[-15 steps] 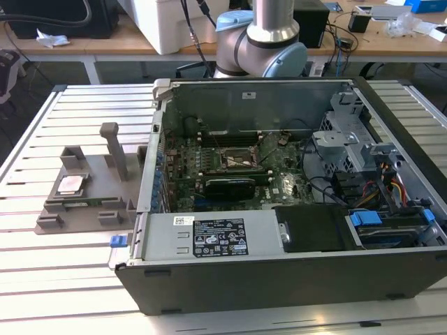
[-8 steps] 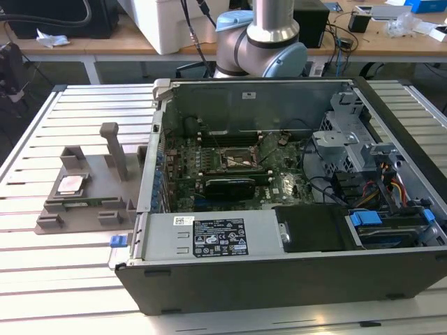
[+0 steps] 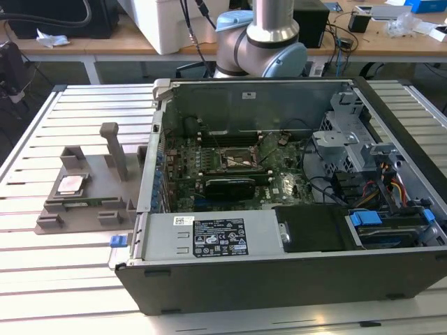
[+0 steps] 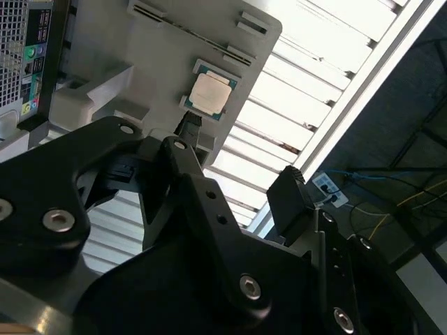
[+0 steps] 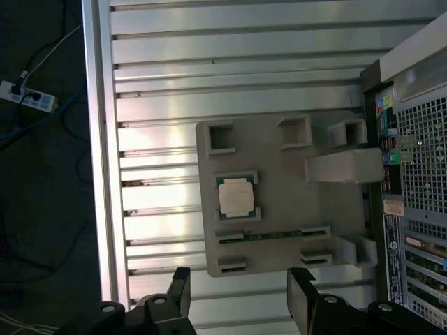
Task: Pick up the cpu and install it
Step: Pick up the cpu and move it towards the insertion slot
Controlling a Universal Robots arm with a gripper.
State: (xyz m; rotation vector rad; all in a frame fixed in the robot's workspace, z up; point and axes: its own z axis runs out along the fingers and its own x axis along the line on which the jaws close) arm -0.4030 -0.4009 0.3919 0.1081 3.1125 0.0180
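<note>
The cpu (image 3: 72, 184) is a small silvery square chip lying flat in a recess of the grey fixture (image 3: 84, 209), on the exterior view's left beside the open computer case. Both wrist views look down on the cpu (image 5: 236, 196) (image 4: 210, 93) in its fixture (image 5: 293, 209). My gripper (image 5: 239, 296) hangs well above the fixture and apart from the chip, open, with nothing between its black fingers (image 5: 178, 289). In the second wrist view the gripper (image 4: 237, 181) shows the same wide gap. The motherboard's socket (image 3: 241, 162) lies inside the case.
The open computer case (image 3: 293, 209) fills the middle of the slatted metal table (image 3: 42, 279), with cables and drive bays at the exterior view's right. A tall grey post (image 3: 113, 146) stands on the fixture. The arm's base (image 3: 265, 42) rises behind the case.
</note>
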